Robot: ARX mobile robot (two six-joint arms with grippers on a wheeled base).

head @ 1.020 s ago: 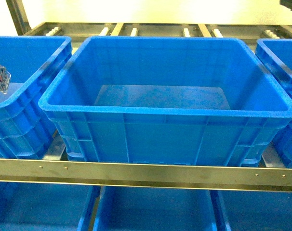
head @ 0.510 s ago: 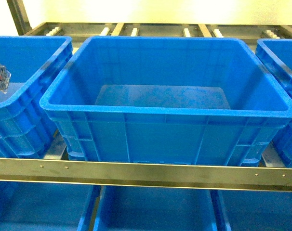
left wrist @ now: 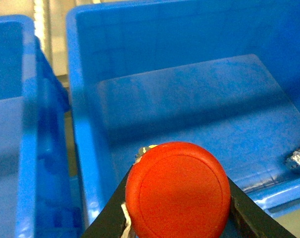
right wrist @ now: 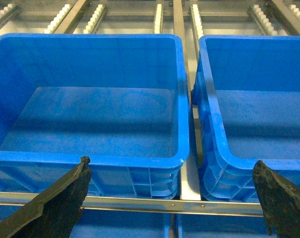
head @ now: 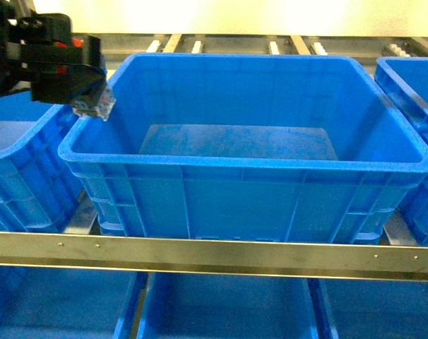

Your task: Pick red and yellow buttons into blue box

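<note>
1. Head view: the left gripper [head: 87, 99], closed on the red button [head: 94, 104], sits over the blue box's [head: 249, 166] rim at ten o'clock; the box floor lies toward four o'clock.
2. Left wrist view: the red cap faces the camera, clamped at six o'clock.
3. Right wrist view: the right gripper [right wrist: 172, 191] stands wide open and empty, farther off.

Steel roller rack [head: 214, 256] — pale wall [head: 235, 15]
</note>
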